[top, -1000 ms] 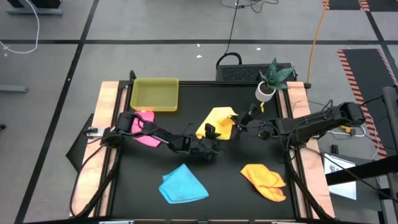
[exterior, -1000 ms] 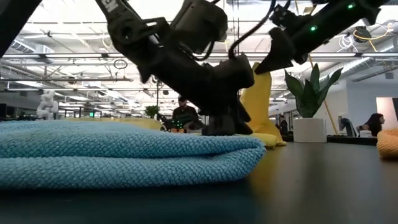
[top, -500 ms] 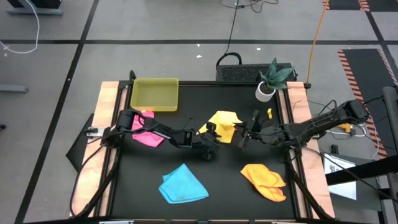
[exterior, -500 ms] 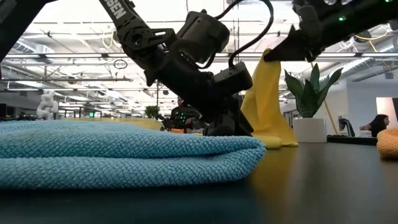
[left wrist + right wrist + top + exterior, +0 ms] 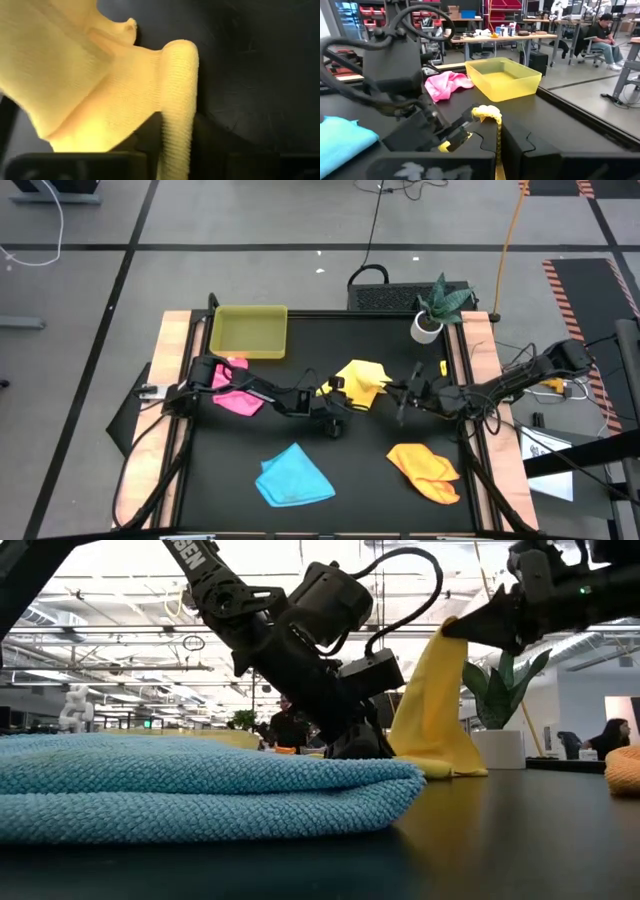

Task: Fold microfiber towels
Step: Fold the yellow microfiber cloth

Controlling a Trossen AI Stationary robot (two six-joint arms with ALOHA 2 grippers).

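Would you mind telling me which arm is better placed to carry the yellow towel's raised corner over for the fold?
The right. Its tool already pinches the yellow towel by its lifted corner, while the left tool sits low, pinning the towel's other edge.

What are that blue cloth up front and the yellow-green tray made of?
The blue cloth looks like soft knitted microfiber: a nubbly, matte weave shows up close. The tray appears to be smooth, slightly translucent plastic, with rigid straight walls and a faint sheen.
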